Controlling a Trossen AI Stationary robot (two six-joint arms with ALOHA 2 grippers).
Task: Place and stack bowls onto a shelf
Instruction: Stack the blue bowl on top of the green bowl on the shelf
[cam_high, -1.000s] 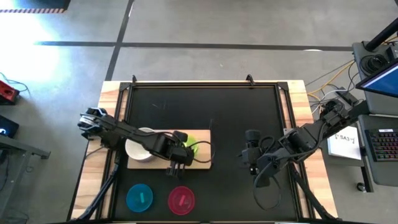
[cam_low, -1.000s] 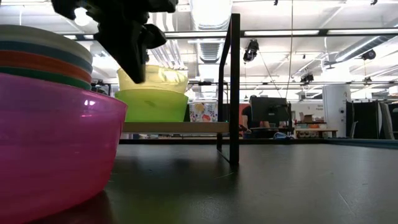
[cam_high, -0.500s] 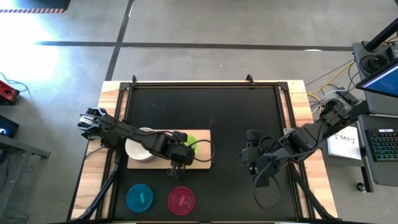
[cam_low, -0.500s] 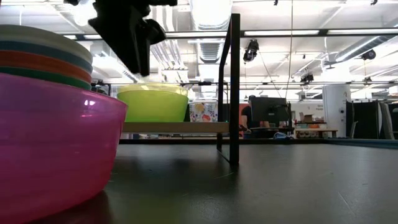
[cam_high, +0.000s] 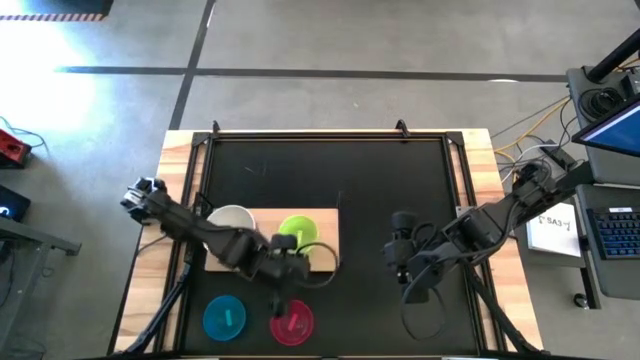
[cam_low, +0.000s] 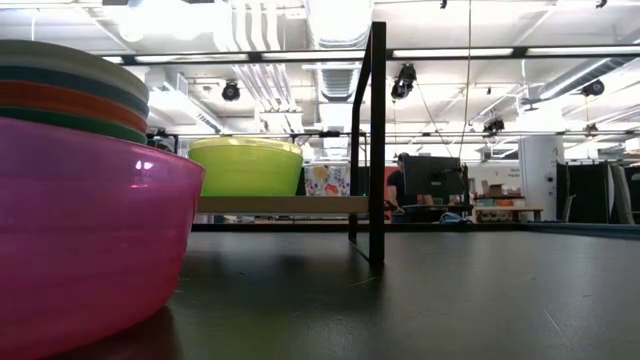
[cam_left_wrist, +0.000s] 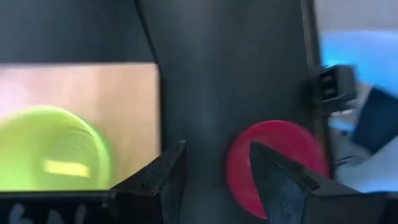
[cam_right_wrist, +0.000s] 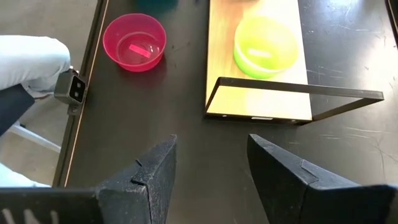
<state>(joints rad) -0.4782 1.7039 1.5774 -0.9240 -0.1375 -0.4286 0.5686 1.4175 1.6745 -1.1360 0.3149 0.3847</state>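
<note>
Two grippers gaping empty: my left gripper (cam_high: 287, 297) is hovering above the magenta bowl (cam_high: 292, 322) near the surface's (cam_high: 380, 190) front edge; my right gripper (cam_high: 397, 262) is idling.

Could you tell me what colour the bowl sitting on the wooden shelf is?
Yellow-green; the bowl on the shelf shows best in the right wrist view.

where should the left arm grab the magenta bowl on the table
On the rim. The magenta bowl sits upright, mouth up, on the black table, so come straight down with one finger inside the wall and one outside. The left gripper, fingers open, is already over its rim on the shelf side.
</note>
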